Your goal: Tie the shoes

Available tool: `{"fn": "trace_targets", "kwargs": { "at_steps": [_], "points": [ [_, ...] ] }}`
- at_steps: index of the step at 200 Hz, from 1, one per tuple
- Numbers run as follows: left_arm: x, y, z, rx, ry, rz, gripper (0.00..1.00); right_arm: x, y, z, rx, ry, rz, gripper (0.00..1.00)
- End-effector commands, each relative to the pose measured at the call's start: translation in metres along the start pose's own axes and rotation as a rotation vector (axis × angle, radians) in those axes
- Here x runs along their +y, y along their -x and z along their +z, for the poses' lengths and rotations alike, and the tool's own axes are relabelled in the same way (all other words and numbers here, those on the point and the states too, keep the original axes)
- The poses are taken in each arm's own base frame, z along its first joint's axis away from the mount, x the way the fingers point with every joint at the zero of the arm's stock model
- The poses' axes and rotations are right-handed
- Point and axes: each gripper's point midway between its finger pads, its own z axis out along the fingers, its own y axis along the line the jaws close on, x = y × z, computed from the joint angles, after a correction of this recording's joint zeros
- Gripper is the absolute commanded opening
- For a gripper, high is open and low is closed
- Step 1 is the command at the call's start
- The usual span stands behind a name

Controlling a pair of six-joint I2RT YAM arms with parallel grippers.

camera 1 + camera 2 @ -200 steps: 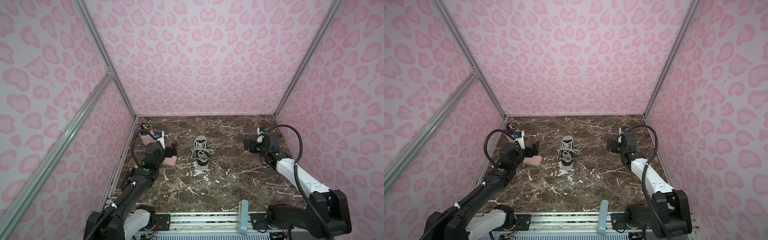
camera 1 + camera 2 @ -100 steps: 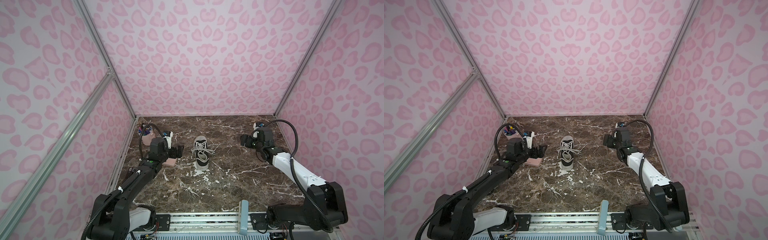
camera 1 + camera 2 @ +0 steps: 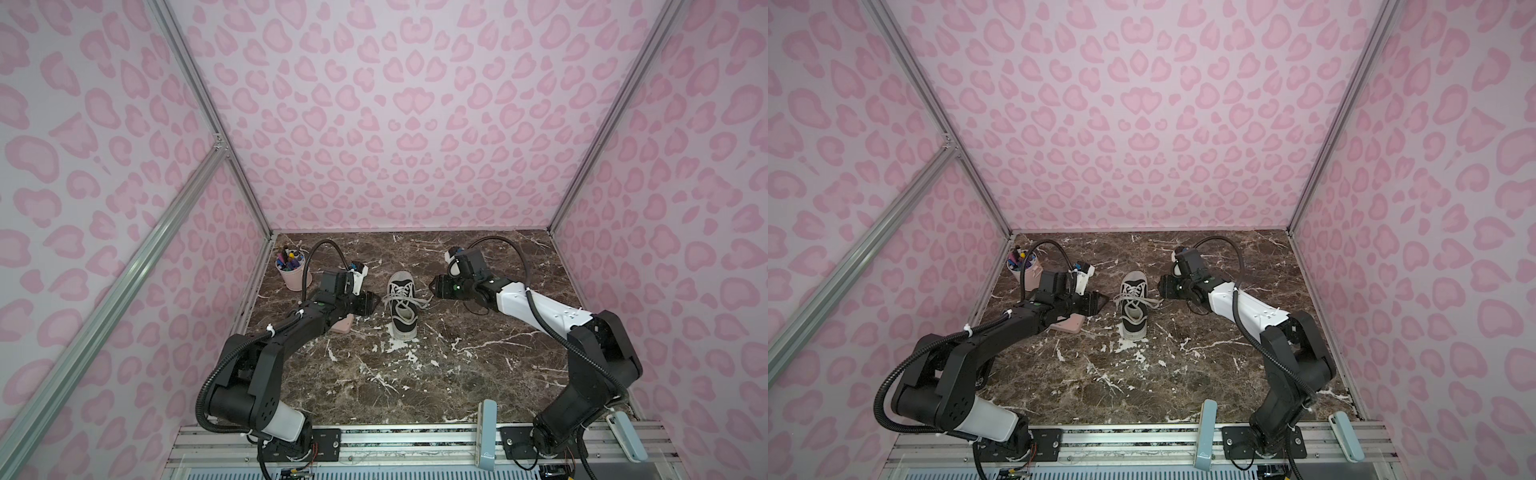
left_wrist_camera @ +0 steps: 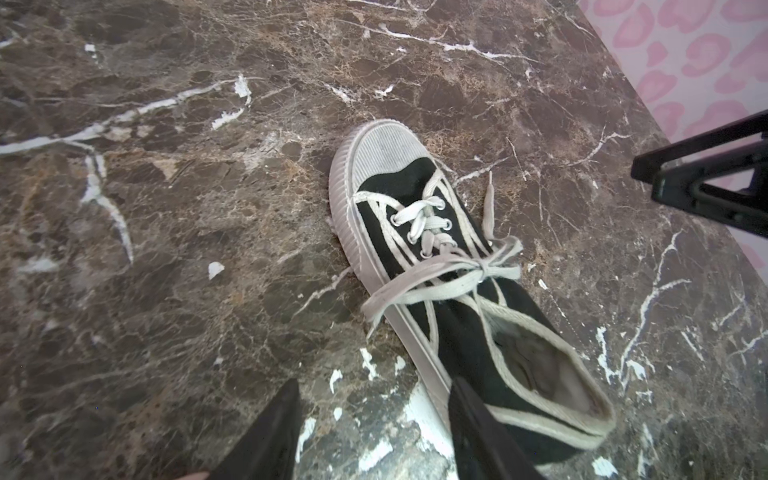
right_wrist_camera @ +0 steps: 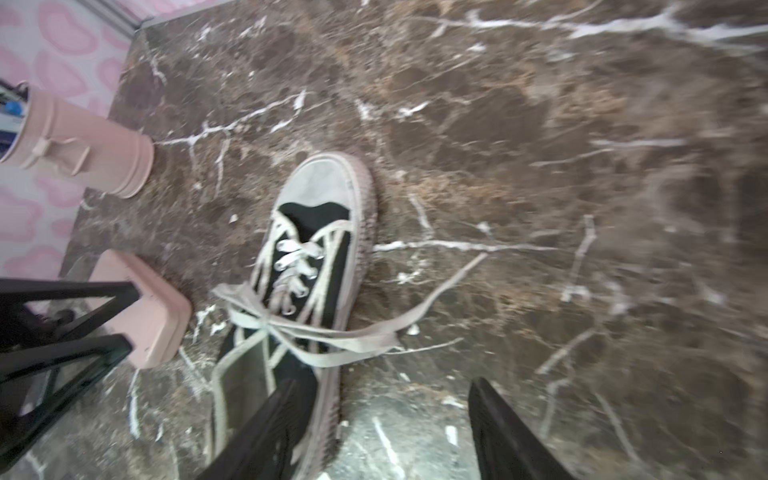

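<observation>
Shoe: the black shoe (image 3: 402,305) stands on its sole mid-table (image 3: 457,374), toward the back, with its white toe pointing at the rear wall.
Laces: the white laces (image 4: 446,272) cross in a knot over the tongue, and loose ends trail off both sides onto the marble.
Left gripper: the left gripper (image 4: 374,382) is just beside the shoe's left flank, fingers apart, holding nothing.
Right gripper: the right gripper (image 5: 382,382) is near the shoe's right flank, fingers apart, holding nothing.
Pink case: the pink case (image 3: 343,324) lies flat, partly under the left arm.
Pen cup: the pen cup (image 3: 291,272) stands in the back left corner.
</observation>
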Motion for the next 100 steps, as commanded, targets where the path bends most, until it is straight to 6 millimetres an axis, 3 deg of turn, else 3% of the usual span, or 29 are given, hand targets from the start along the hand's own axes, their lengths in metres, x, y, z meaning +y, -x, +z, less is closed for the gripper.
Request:
{"fn": "trace_targets", "kwargs": {
  "at_steps": [1, 15, 34, 100],
  "points": [
    [-0.009, 0.006, 0.006, -0.002, -0.046, 0.066, 0.54, 0.019, -0.007, 0.012, 0.049, 0.052, 0.009, 0.61],
    [-0.015, 0.007, 0.013, 0.008, -0.067, 0.095, 0.52, 0.028, -0.010, 0.020, 0.075, 0.074, 0.014, 0.58],
    [-0.018, 0.007, 0.026, 0.044, -0.091, 0.116, 0.42, 0.036, -0.014, 0.031, 0.113, 0.100, 0.028, 0.50],
    [-0.034, 0.006, 0.050, 0.106, -0.200, 0.136, 0.41, 0.042, -0.018, 0.043, 0.159, 0.115, 0.032, 0.44]
  ]
}}
